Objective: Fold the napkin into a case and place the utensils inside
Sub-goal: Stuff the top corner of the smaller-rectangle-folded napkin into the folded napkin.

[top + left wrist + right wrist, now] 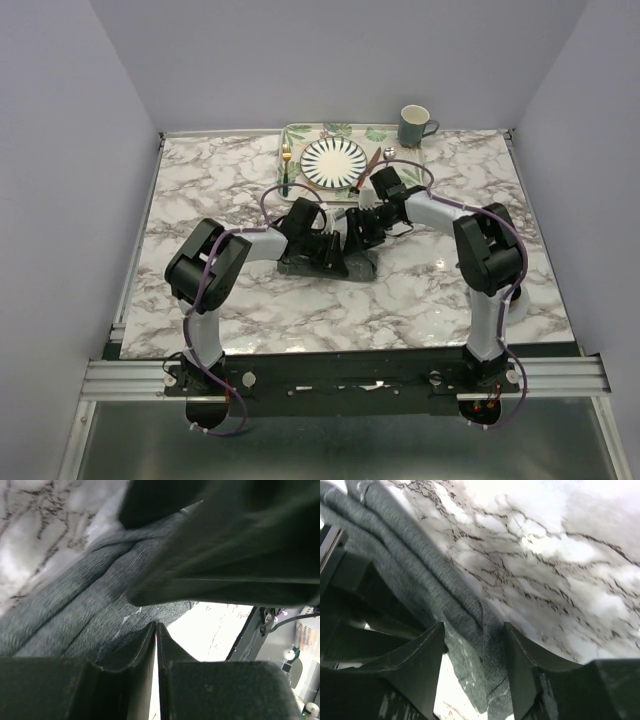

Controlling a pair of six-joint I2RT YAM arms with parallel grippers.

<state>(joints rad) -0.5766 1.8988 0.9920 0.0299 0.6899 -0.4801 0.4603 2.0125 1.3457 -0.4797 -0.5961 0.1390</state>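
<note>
The napkin point(362, 266) lies bunched into long, rolled folds in the middle of the bench point(200, 190), directly under both wrists. It is not a neat case.

In the left wrist view the left fingers point(135, 660) are pressed almost together, with only a hairline slit between them. Their tips are at a crease of the napkin point(75, 610); I cannot tell whether any cloth is pinched there.

The right fingers point(427, 650) stand well apart, one on either side of a rolled edge of the napkin point(420, 575), and they are not closed on it.

The left arm point(205, 265) is bent sharply at the elbow, its forearm reaching right and low across the bench. The right arm point(488, 250) mirrors it, elbow out and forearm angled left and down. The two wrists nearly meet above the cloth.

At the far edge, well apart from the napkin, a striped plate point(335, 160) sits on a leafy placemat point(300, 133). The fork point(286, 165) is on its left, the knife point(366, 175) and spoon point(388, 154) on its right. A mug point(415, 125) stands beyond them.
</note>
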